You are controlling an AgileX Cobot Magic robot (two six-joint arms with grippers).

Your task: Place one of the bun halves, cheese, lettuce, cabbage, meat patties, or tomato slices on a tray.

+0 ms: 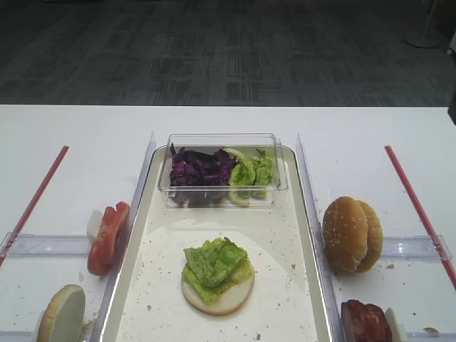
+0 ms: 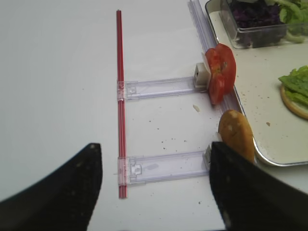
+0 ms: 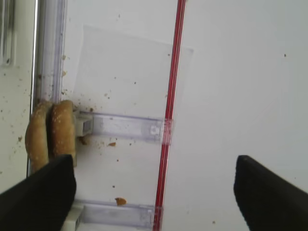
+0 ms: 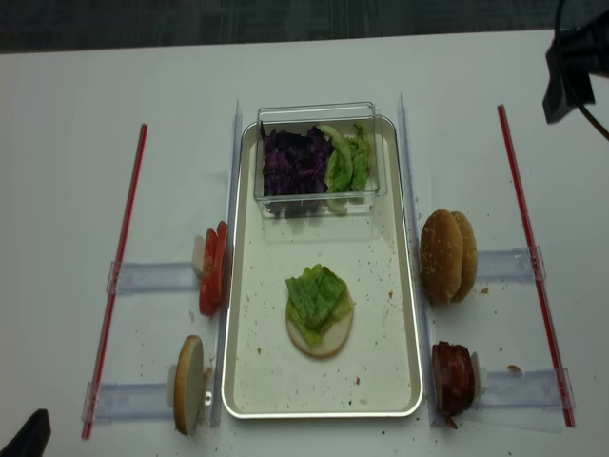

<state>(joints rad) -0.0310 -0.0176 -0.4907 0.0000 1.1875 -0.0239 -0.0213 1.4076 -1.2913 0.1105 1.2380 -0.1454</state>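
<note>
A long cream-coloured rectangular tray with a raised silvery rim [image 4: 245, 286] fills the centre of the overhead view, speckled with crumbs; in its lower middle lies a pale round bun half, cut face up [image 4: 321, 335], with bright green crinkled lettuce leaves [image 4: 317, 295] stacked on it. At the tray's upper end stands a small clear plastic tub [image 4: 319, 157] holding dark purple shredded cabbage [image 4: 293, 162] on the left and more green leaves on the right.

Outside the rim, on edge in clear plastic holders: red tomato slices [image 4: 211, 270] at middle left; a single bun half [image 4: 188, 385] at lower left; two golden seeded bun halves [image 4: 449, 255] at middle right; dark reddish-brown meat patties [image 4: 453, 375] at lower right.

The right gripper [image 3: 154, 190] hangs over the white table beside the seeded buns, jaws spread wide and empty; the left gripper [image 2: 156, 187] — also wide and empty — sits near the lower-left bun.

The stack seems to await its next layer; the likely move is for one gripper to line up around a standing piece and close on it.
</note>
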